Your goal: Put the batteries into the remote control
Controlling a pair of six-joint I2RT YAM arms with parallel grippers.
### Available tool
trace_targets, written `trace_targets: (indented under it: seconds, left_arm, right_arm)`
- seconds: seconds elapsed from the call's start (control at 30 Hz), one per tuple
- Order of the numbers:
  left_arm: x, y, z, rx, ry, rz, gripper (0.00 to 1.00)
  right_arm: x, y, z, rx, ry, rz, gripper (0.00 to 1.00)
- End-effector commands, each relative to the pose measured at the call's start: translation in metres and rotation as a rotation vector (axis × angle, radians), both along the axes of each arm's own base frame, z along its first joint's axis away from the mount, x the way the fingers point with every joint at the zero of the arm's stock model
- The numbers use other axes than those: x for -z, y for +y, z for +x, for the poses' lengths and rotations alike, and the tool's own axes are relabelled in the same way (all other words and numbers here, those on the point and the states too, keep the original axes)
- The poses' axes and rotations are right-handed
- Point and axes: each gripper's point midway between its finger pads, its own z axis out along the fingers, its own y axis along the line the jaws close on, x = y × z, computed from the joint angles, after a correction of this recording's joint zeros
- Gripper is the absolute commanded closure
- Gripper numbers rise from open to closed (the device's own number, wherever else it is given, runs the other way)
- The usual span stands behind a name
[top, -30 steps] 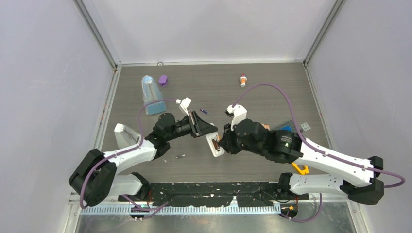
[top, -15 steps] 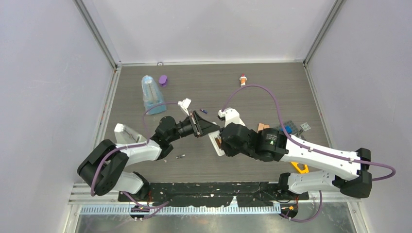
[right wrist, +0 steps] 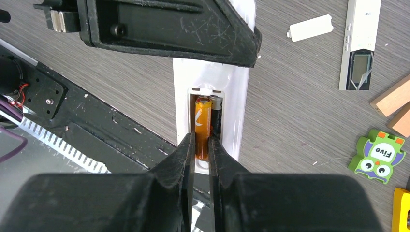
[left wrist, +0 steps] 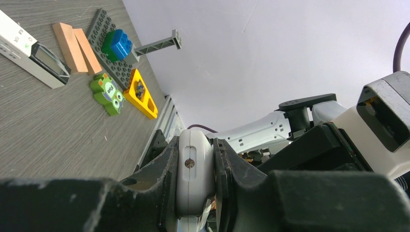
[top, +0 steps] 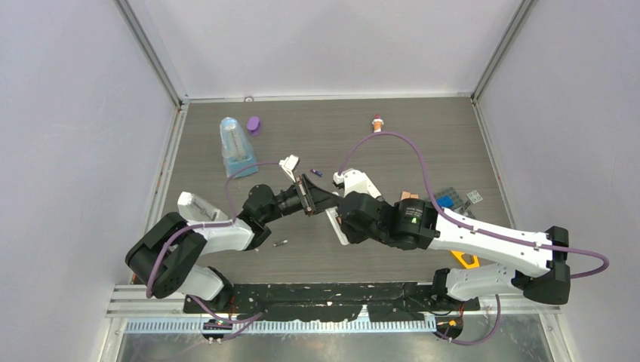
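The white remote control (right wrist: pixel 240 96) is held off the table with its battery compartment open. My left gripper (left wrist: pixel 195 154) is shut on its end, which shows edge-on as the remote (left wrist: pixel 195 179) between the fingers. An orange battery (right wrist: pixel 202 123) and a dark battery (right wrist: pixel 216 118) lie side by side in the compartment. My right gripper (right wrist: pixel 201 137) is shut on the lower end of the orange battery. From above, both grippers meet at the remote (top: pixel 337 226). A purple battery (top: pixel 317 173) and a dark battery (top: pixel 280 243) lie loose on the table.
The loose battery cover (right wrist: pixel 311 27) and a white bar with a small screen (right wrist: pixel 360 43) lie past the remote. Wooden blocks (left wrist: pixel 75 46), a grey plate with a blue brick (left wrist: pixel 116 43), a green owl block (right wrist: pixel 379 155) and a yellow piece (left wrist: pixel 140 92) sit to the right. A clear container (top: pixel 235 143) and a small bottle (top: pixel 377 122) stand farther back.
The right arm has swung left and closer over the remote, and the left arm has drawn in slightly. Both grips look unchanged.
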Motion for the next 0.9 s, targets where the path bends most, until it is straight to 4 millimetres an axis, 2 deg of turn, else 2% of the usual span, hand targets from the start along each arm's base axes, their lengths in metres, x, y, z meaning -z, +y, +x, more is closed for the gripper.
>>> trace_targets:
  seconds: [0.0,0.17,0.33,0.4,0.5,0.6,0.87]
  left_arm:
    - [-0.022,0.001,-0.005,0.011,-0.063,-0.082,1.00]
    - [-0.021,0.001,-0.004,0.006,-0.060,-0.084,1.00]
    - [-0.019,0.001,-0.003,-0.001,-0.056,-0.081,1.00]
    - [-0.019,0.001,-0.003,0.000,-0.055,-0.081,1.00]
    - [-0.018,0.001,-0.002,-0.001,-0.052,-0.080,1.00]
    - [-0.017,0.001,-0.002,-0.002,-0.051,-0.079,1.00]
    - [-0.018,0.001,-0.001,-0.009,-0.061,-0.085,1.00]
  right_arm:
    - [-0.017,0.007,0.003,0.002,-0.021,0.039,0.90]
    - [-0.018,0.006,0.002,0.008,-0.016,0.036,0.84]
    - [-0.026,0.005,0.002,0.005,-0.024,0.057,0.82]
    - [-0.028,0.005,0.002,0.001,-0.027,0.061,0.82]
    - [-0.028,0.006,0.000,-0.008,-0.023,0.062,0.91]
    - [-0.028,0.006,-0.002,-0.017,-0.011,0.064,0.93]
    - [-0.022,0.006,-0.008,-0.042,0.021,0.040,0.91]
